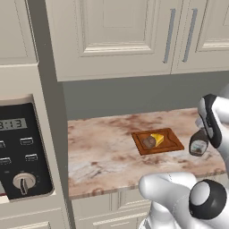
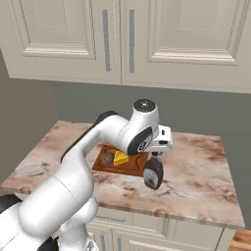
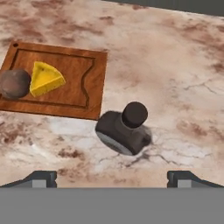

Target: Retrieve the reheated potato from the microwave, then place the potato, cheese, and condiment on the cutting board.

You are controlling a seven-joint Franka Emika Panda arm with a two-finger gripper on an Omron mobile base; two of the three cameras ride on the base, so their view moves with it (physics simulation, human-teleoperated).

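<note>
The potato (image 1: 149, 142) and the yellow cheese (image 1: 157, 138) wedge lie side by side on the cutting board (image 1: 172, 141), also seen in the hand view as potato (image 3: 15, 83), cheese (image 3: 45, 78) and board (image 3: 87, 87). The dark condiment (image 3: 124, 129) bottle stands upright on the marble just off the board's right edge. My gripper (image 3: 112, 179) hangs open above the bottle without touching it, fingertips (image 3: 41, 178) spread wide. From the right base view the condiment (image 2: 153, 174) sits directly below the hand. The microwave (image 1: 20, 152) control panel shows at the left.
The marble counter (image 1: 103, 152) stretches left of the board toward the microwave's beige frame. Its front edge runs just in front of the bottle. Upper cabinets (image 2: 122, 39) hang above, over a grey back wall.
</note>
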